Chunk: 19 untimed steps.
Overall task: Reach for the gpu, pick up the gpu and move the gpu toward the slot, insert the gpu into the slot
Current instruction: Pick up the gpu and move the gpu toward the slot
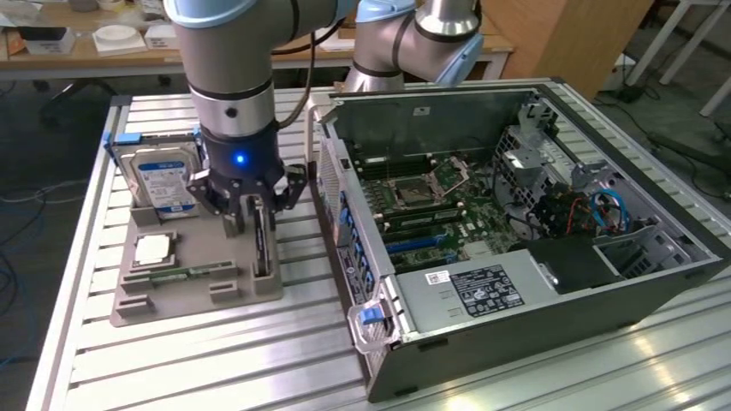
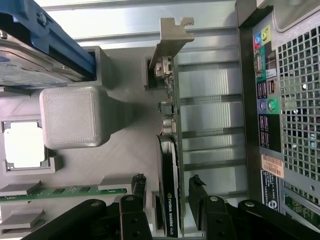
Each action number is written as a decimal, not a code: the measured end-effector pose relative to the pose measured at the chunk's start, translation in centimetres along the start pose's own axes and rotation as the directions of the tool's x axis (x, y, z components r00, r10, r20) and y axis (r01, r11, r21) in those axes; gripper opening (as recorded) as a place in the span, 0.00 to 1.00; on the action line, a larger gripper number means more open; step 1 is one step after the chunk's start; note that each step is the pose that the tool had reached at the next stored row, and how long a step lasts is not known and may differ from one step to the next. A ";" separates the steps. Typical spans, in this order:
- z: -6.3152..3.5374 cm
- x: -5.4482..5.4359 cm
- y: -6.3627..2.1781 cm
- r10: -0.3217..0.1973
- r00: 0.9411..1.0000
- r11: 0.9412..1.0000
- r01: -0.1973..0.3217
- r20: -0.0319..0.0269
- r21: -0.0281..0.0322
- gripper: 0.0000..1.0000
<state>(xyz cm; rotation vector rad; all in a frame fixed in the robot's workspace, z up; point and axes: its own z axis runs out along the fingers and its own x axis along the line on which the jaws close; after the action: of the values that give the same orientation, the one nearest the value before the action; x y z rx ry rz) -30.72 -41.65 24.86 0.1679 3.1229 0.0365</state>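
Exterior view: gripper (image 1: 253, 214) low over the gpu (image 1: 263, 244), upright on edge in a grey holder (image 1: 194, 247) on the bench (image 1: 205, 368); blue slot (image 1: 415, 245) well apart, inside the open computer case (image 1: 549, 334). Wrist view: fingers (image 2: 139, 187) spread open either side of the gpu (image 2: 169, 200), a gap on each side, not touching; pale metal bracket (image 2: 172, 35) at its far end.

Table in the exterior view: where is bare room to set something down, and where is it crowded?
Free: bare table near the camera, bordered by the grey tray and the computer case; also a narrow strip between those two. Crowded: the tray, where the open gripper straddles the gpu beside the hard drive.
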 end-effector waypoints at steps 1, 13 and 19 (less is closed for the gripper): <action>0.14 0.0 0.00 0.001 1.000 1.000 -0.001 0.000 0.000 0.47; 0.57 -0.2 0.01 0.008 1.000 1.000 -0.008 0.000 -0.001 0.47; 0.70 -0.2 0.44 0.008 1.000 1.000 -0.008 0.000 -0.001 0.47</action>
<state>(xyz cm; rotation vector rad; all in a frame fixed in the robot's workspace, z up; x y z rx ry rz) -30.51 -41.21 24.18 0.1800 3.1221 0.0383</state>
